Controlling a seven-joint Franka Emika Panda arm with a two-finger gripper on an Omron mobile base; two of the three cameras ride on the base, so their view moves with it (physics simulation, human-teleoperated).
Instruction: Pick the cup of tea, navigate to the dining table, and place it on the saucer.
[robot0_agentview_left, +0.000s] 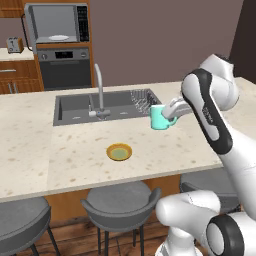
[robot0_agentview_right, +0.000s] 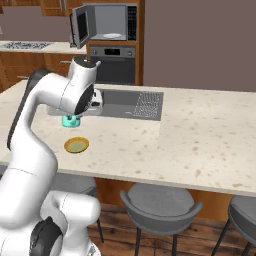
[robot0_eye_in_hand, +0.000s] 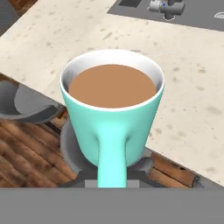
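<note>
We hold the cup of tea (robot0_agentview_left: 160, 117) in our pincer (robot0_agentview_left: 170, 113), whose jaws are clamped on the cup's side handle. The cup hangs upright above the surface of the dining table (robot0_agentview_left: 60, 155), clear of the stone top, just in front of the right end of the sunken sink (robot0_agentview_left: 80, 107). In the hand view the cup (robot0_eye_in_hand: 111, 118) stands close before the camera, its handle pointing toward us, the pale inner rim ringing level brown liquid. Below it in that view lie the edge of the surface, a grey stool seat and the wooden floor.

The saucer (robot0_agentview_left: 119, 152) lies on the surface nearer the front edge, to the left of the cup and apart from it. In the right base view the cup (robot0_agentview_right: 70, 120) peeks out under our arm, with the saucer (robot0_agentview_right: 76, 145) just in front of it, nearer the edge.

A tall faucet (robot0_agentview_left: 99, 90) rises at the sink's middle, and a dish rack (robot0_agentview_left: 142, 98) sits in its right part. Grey stools (robot0_agentview_left: 120, 202) stand under the surface's front edge. A microwave (robot0_agentview_left: 57, 23) and an oven (robot0_agentview_left: 65, 67) stand against the far wall.
</note>
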